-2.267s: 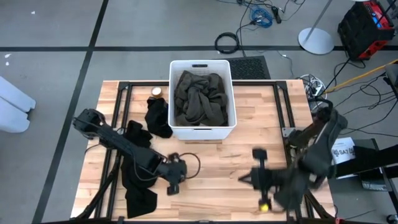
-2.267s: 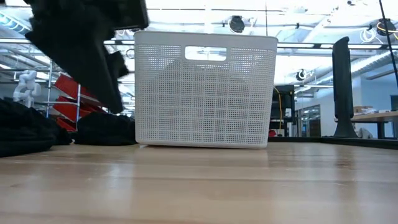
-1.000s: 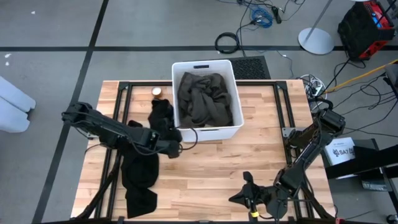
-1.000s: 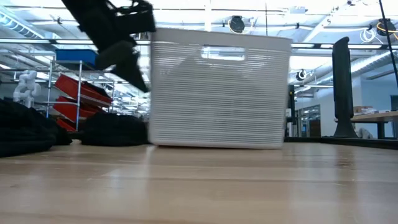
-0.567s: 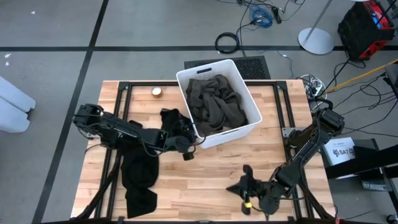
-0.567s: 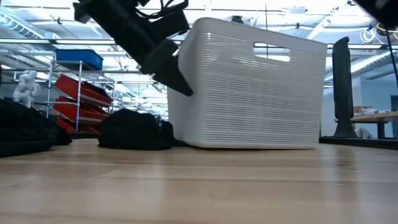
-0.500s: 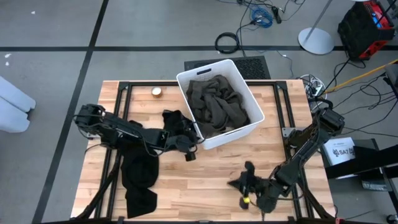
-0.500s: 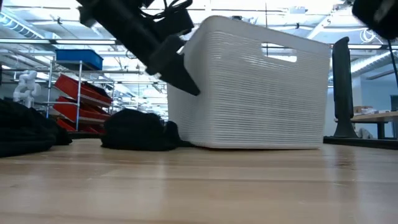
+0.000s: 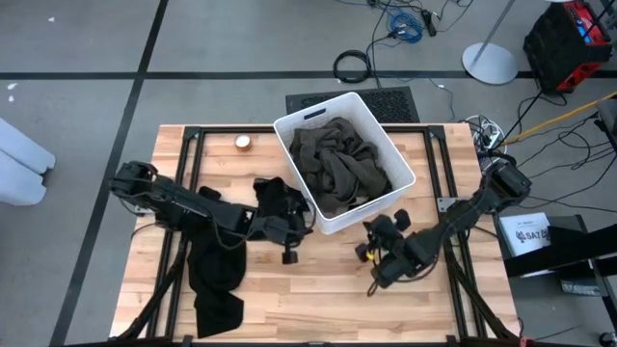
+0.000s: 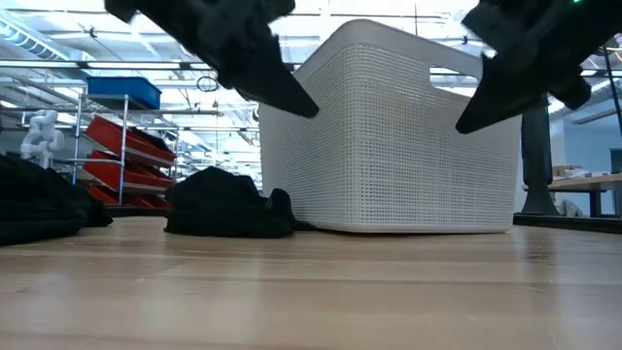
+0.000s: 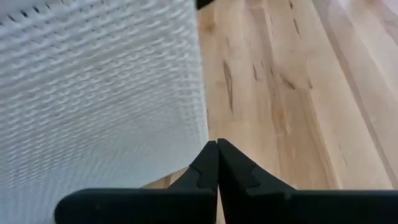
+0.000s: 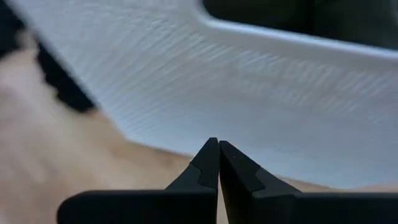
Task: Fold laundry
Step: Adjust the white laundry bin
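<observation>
White plastic bin [image 9: 393,198] is sitting crooked on the wooden table [image 9: 328,280], turned at an angle, with a big olive-grey garment [image 9: 339,166] bunched up inside it. From the low camera you get its mesh wall [image 10: 408,146] filling most of the middle.

Left gripper [image 9: 288,253] is near the bin's near-left corner, fingers pinched together with nothing in them. Its own wrist camera shows the closed tips [image 11: 217,149] right up by the bin wall [image 11: 99,93], over bare wood.

Right gripper [image 9: 370,249] is at the bin's near side toward the right, also clamped shut and empty. Its wrist camera has the tips [image 12: 217,149] pointing at the bin's white side just under the rim [image 12: 298,37].

Rest of the laundry: a small black clump [image 9: 277,198] lies on the table touching the bin's left side, and it shows in the low view as a dark heap [image 10: 228,206] beside the bin. A longer black piece [image 9: 214,275] is draped over the table's near-left part, under the left arm. There's more dark cloth [image 10: 39,199] at the far left of the low view. A little round thing [image 9: 241,143] sits near the table's far edge, left of the bin; can't tell what it is.
</observation>
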Robot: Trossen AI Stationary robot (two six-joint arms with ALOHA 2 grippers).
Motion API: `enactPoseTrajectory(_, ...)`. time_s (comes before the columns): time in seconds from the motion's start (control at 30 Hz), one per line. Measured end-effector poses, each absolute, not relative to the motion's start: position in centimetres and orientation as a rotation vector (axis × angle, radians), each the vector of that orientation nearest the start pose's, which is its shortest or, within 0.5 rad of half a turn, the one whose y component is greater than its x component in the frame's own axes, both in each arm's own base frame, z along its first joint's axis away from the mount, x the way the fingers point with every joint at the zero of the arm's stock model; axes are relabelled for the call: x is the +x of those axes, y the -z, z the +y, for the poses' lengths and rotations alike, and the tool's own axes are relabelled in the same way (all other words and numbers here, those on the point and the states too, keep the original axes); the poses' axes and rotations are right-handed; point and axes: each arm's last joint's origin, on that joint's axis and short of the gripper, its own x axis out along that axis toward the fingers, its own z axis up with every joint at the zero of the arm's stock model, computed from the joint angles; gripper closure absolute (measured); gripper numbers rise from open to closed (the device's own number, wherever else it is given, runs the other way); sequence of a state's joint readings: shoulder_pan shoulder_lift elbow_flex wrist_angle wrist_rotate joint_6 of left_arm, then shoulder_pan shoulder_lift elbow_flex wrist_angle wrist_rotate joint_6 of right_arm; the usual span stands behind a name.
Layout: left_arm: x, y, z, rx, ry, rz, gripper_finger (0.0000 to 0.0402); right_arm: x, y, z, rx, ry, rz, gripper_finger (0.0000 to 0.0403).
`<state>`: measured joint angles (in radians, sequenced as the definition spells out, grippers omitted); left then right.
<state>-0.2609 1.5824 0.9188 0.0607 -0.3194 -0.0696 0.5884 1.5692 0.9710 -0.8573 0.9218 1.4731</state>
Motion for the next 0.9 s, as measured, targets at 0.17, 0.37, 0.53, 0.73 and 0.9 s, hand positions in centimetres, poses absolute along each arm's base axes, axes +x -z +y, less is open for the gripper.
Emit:
enactPoseTrajectory(0.17, 31.0, -22.2, -9.5, 0.176, -0.153, 0.532, 0.0400, 23.9, -19.4, 10.8, 0.334, 0.975, 0.591, 0.0403)
enactPoseTrajectory(0.37, 29.7, -22.8, -10.0, 0.249, -0.218, 0.556, 0.0400, 23.4, -19.5, 8.6, 0.325, 1.128, 0.609, 0.0403)
enactPoseTrajectory(0.53, 29.6, -23.0, -10.1, 0.253, -0.226, 0.551, 0.0400, 22.9, -19.8, 6.4, 0.289, 1.267, 0.581, 0.0403)
enactPoseTrajectory(0.73, 29.6, -22.9, -10.0, 0.257, -0.232, 0.554, 0.0400, 22.5, -20.3, 3.2, 0.241, 1.445, 0.495, 0.0403)
enactPoseTrajectory(0.9, 29.6, -22.9, -10.0, 0.259, -0.232, 0.558, 0.0400, 22.5, -20.2, 2.4, 0.255, 1.479, 0.600, 0.0403)
